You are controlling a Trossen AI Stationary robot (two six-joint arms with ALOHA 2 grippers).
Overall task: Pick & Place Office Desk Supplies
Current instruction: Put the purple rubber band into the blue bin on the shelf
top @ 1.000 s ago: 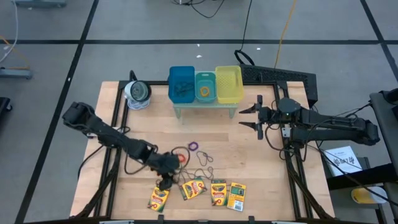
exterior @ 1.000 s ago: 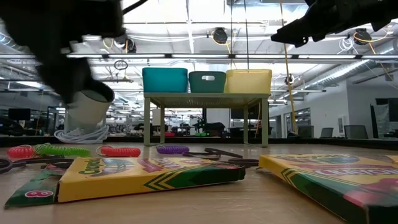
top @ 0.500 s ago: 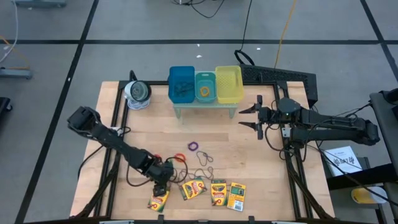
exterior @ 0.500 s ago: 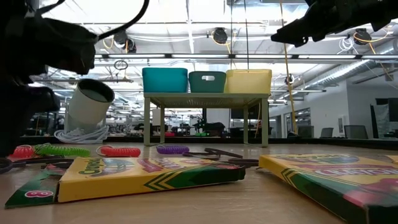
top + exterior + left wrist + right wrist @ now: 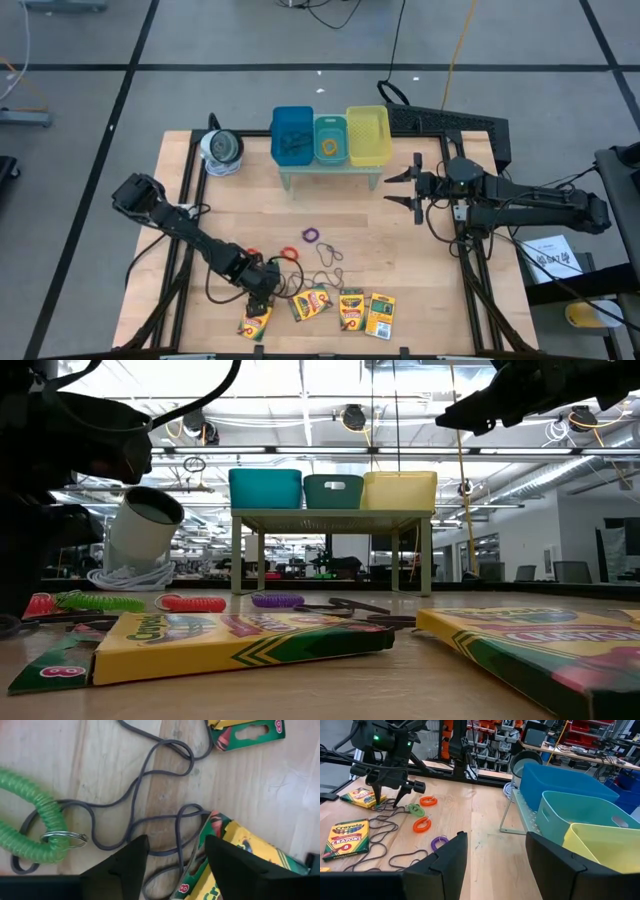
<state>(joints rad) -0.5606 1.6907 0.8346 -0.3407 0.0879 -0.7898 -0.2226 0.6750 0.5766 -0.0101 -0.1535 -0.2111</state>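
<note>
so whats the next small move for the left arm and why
Probably lower the left end effector straight down and close. Its fingers are open above the table, straddling a thin dark grey wiry loop next to the corner of a crayon box, and nothing is held yet. The right end effector waits open, off to the side.

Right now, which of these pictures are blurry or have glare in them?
Low view: the nearest crayon box is soft and the ceiling lights glare. Left wrist view: sharp on the green coil and grey cord, with the fingers dark. High view: evenly lit. Right wrist view: the bins are clear.
</note>
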